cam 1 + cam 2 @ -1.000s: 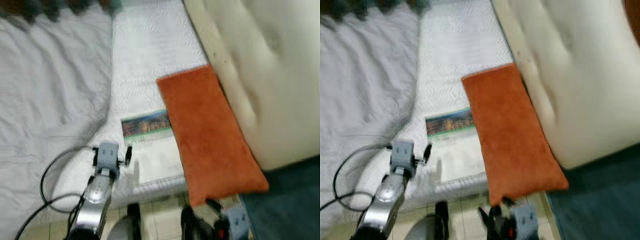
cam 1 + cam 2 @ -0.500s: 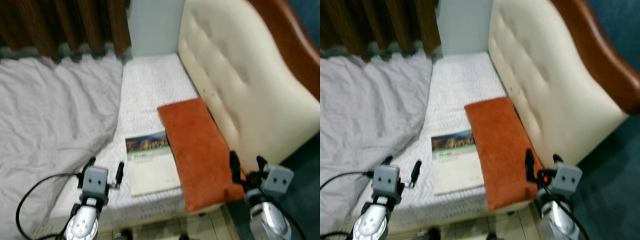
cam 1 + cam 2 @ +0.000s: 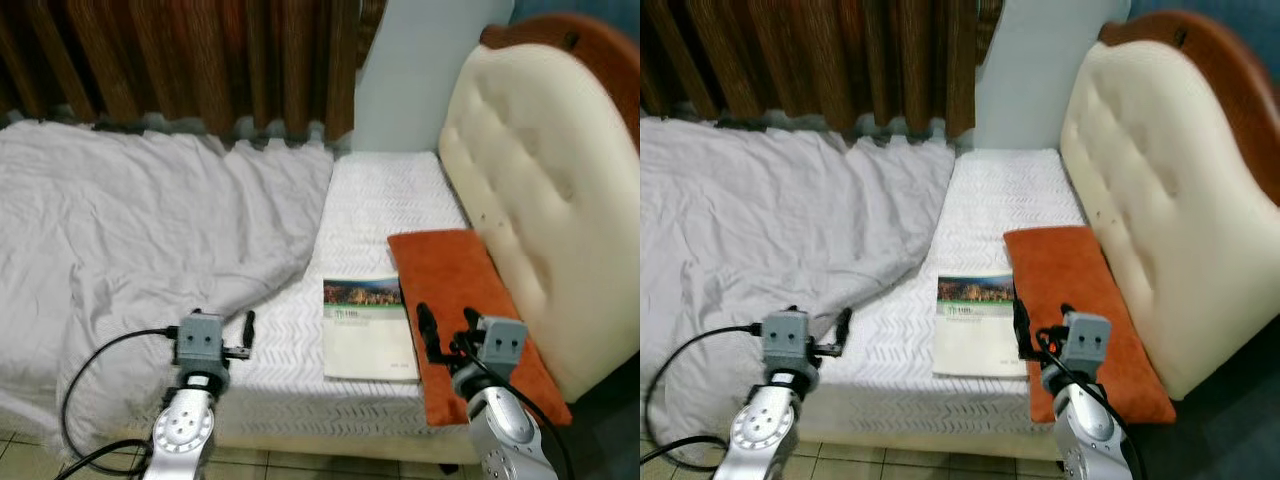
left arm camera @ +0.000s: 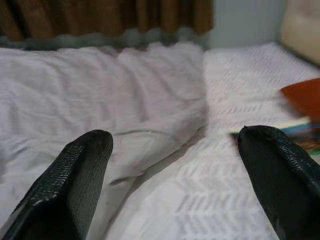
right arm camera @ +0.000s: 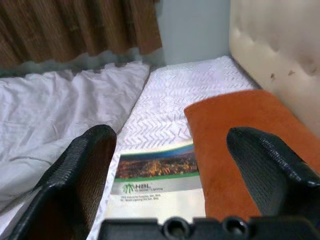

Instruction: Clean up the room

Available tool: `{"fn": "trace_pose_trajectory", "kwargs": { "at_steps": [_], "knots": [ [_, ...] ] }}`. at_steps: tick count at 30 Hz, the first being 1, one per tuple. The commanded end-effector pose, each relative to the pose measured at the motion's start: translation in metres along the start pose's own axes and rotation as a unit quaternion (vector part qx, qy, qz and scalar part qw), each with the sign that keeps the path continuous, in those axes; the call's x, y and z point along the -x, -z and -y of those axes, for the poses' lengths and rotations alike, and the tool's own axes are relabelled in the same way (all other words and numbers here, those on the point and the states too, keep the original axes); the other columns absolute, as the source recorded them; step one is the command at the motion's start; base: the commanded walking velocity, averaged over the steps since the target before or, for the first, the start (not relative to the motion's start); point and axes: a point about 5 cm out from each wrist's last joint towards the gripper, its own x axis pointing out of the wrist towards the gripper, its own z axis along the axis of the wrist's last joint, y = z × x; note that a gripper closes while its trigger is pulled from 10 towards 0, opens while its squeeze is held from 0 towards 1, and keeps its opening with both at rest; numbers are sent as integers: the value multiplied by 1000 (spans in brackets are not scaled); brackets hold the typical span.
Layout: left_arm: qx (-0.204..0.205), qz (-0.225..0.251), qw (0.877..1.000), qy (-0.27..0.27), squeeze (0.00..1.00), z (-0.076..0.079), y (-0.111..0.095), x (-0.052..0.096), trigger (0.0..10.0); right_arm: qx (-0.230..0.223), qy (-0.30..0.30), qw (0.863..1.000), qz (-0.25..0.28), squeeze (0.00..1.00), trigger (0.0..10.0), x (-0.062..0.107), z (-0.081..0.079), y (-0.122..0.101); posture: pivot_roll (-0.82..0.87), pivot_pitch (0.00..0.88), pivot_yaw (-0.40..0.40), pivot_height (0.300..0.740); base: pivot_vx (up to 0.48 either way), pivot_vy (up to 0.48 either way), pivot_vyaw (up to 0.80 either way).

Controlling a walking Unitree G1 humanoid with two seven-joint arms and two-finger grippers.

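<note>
You're at the approach step, nothing yet gripped: the booklet [image 3: 368, 328], a flat glossy rectangle with a photo band across its top, lies low and right of centre in the head view on the bare mattress [image 3: 385, 195], touching the long edge of the rust-orange velvety cushion [image 3: 470, 305] that lies just beside the padded cream headboard [image 3: 545, 210]. Your right end effector [image 3: 446, 332] hovers with fingers spread wide over the booklet's lower right corner and the cushion's edge, but I'd judge your next move is to turn left towards the duvet. The left end effector [image 3: 218, 322], also wide open, sits at lower left by the rumpled white duvet [image 3: 140, 240].
</note>
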Motion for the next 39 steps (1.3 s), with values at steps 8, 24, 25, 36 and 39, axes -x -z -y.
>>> {"fn": "trace_pose_trajectory", "kwargs": {
  "at_steps": [8, 24, 25, 36, 39],
  "knots": [
    [-14, -23, 1000, 0, 0, -19, 5, -9, 10000, 6, -26, 1000, -4, 0, 10000, -2, -6, 6, 81, 0, -58, 740, 0, 480, 0],
    [12, -51, 998, -36, 0, -19, 13, -10, 10000, 9, -75, 997, -19, 0, 10000, -5, -12, 12, 87, 0, -74, 740, 0, 480, 0],
    [12, -51, 998, -36, 0, -19, 13, -10, 10000, 9, -75, 997, -19, 0, 10000, -5, -12, 12, 87, 0, -74, 740, 0, 480, 0],
    [-12, -50, 998, -45, 0, -20, 12, -11, 10000, 24, -101, 994, -31, 0, 10000, -2, -14, 16, 84, 0, -76, 740, 82, 175, 0],
    [-4, -13, 1000, -16, 0, -18, -1, -6, 10000, -8, -66, 997, -33, 0, 10000, 5, -5, 19, 88, 0, -82, 740, 453, 0, 0]
  ]
}}
